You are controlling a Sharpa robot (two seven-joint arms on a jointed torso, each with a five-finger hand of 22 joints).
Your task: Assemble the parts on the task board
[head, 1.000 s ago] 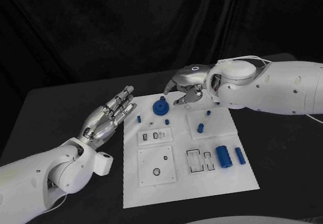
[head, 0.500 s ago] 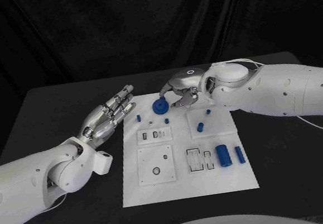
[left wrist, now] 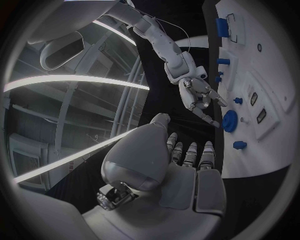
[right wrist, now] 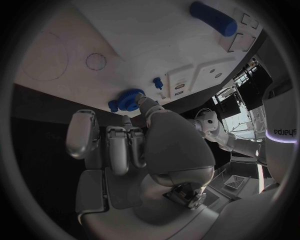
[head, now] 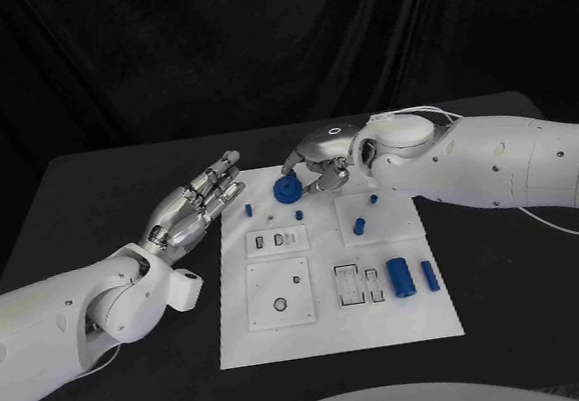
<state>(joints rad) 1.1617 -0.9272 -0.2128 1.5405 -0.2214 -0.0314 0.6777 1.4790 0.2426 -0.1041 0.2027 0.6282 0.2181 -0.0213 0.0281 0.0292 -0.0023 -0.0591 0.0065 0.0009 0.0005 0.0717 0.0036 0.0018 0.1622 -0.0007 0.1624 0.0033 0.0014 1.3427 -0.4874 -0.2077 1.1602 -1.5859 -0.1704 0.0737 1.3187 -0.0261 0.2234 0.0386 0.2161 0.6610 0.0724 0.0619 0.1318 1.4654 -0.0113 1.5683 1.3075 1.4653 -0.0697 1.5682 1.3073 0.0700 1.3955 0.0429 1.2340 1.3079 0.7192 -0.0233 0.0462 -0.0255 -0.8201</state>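
Observation:
The white task board [head: 340,327] lies mid-table. A blue gear [head: 288,190] sits flat near its far left corner. My right hand [head: 318,167] hovers just right of the gear with its fingers pointing down at it. In the right wrist view one fingertip [right wrist: 145,104] is right against the rim of the gear [right wrist: 127,100], and nothing is gripped. My left hand [head: 196,204] is stretched out flat and empty beside the board's left edge. The left wrist view shows the right hand [left wrist: 199,97] over the gear [left wrist: 229,120].
Small blue pegs [head: 249,210] [head: 298,216] [head: 359,227] stand on the board's far half. Two blue cylinders [head: 400,279] [head: 431,278] lie near its right edge, beside rectangular slots [head: 348,288]. A round hole [head: 281,308] is at the near left.
My right hand has moved left and slightly down across the board's far end, closing on the gear. The gear and the left hand have not moved.

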